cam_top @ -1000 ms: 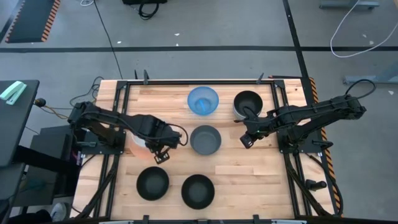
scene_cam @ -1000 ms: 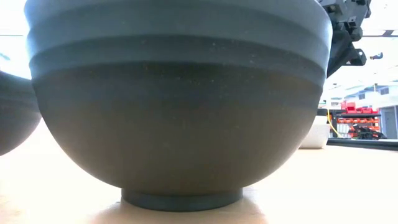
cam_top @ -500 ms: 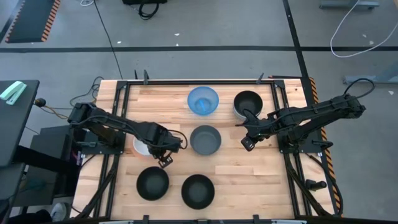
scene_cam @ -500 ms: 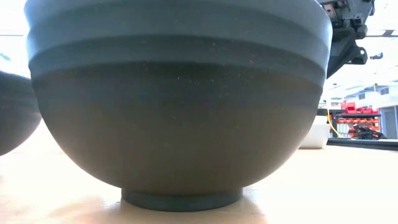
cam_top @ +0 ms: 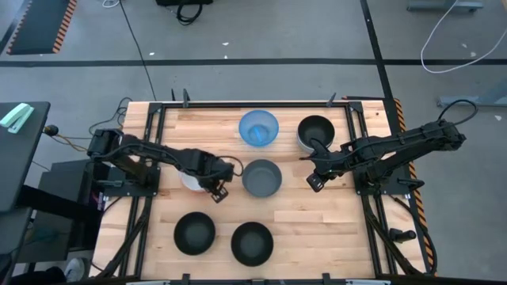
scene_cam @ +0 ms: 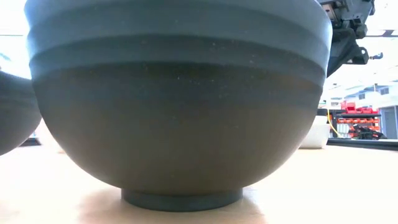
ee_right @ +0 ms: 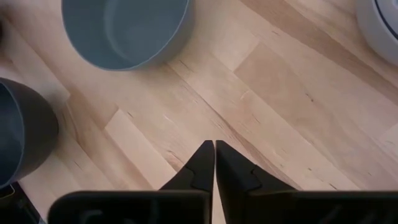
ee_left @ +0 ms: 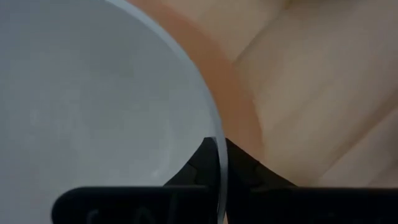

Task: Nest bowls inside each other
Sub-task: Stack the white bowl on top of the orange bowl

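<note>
High view: the left gripper (cam_top: 215, 187) is seen clamped on the rim of a white bowl (cam_top: 191, 182), its fingers closed either side of the wall, as the left wrist view confirms. Compared with a second ago, the bowl has been carried from the table's left edge toward the centre, and now lies just beside the dark grey bowl (cam_top: 262, 177). Setting it down on the table beside that bowl appears to be the step in hand. The right gripper (cam_top: 314, 180), fingers together and empty, waits near the right edge. The blue bowl (cam_top: 259, 127) and the two front black bowls (cam_top: 195, 233) remain un-nested.
</note>
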Controlling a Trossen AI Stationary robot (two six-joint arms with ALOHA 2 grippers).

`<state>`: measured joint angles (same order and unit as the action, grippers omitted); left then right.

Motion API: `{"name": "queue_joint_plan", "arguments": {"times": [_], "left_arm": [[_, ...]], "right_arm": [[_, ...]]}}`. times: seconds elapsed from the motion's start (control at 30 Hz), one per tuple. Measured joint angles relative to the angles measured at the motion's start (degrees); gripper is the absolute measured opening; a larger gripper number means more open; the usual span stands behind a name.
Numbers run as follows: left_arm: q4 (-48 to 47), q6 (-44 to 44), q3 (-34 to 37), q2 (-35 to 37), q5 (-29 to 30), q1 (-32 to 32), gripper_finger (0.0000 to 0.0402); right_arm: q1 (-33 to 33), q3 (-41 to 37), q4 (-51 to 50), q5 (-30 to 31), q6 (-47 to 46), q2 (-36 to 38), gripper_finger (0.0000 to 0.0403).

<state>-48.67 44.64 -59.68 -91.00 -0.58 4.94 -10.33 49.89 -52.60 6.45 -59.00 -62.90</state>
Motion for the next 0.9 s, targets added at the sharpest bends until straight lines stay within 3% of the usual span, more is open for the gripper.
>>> {"name": "queue_joint_plan", "arguments": {"times": [0.47,0.9], "left_arm": [[8.9,-11.0,0.0,-0.4,-0.6,-10.5,0.0010],[11.8,-11.6,-1.4,-0.5,-3.0,-7.5,0.0042]], "right_arm": [[0.0,0.0,0.0,1.2,-2.2,0.0,0.0013],[0.1,0.0,0.5,2.1,-2.4,0.0,0.0015]]}}
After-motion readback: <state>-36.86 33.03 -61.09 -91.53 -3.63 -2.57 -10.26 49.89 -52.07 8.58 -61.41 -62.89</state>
